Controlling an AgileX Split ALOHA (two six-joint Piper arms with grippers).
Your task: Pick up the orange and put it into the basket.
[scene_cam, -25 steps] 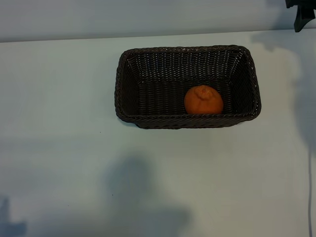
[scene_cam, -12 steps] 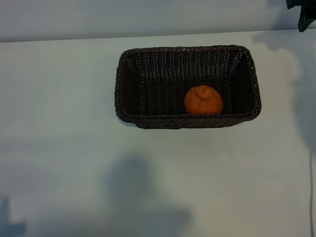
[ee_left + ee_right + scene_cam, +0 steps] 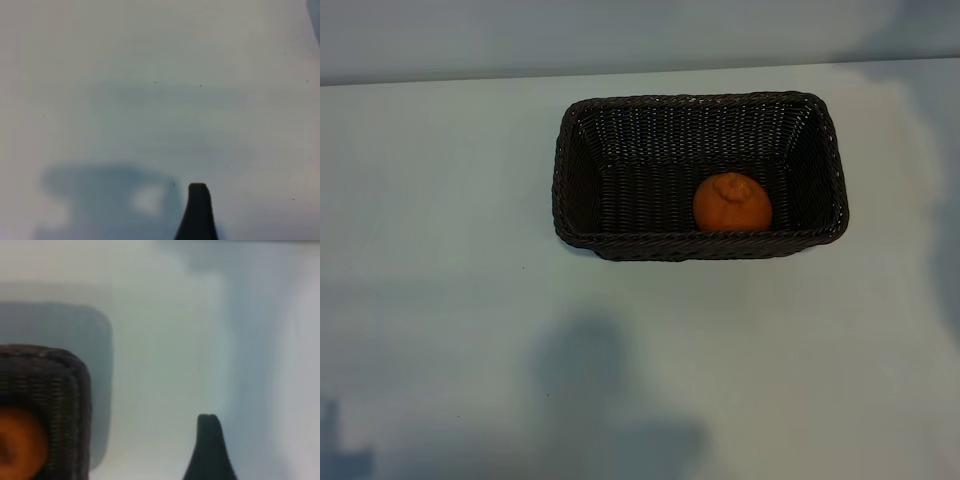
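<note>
Bare table (image 3: 440, 300) all around basket (image 3: 570, 190), basket open above, orange (image 3: 731, 203) seemingly against near wall

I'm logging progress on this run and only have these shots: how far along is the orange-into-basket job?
Done: the orange lies inside the basket, near its front wall and toward its right end. In hand: nothing; the one finger of the right pincer that shows in the right wrist view holds nothing, and the left wrist view shows only one finger over bare table. Left: nothing visible, apart perhaps from parking the arms.
</note>
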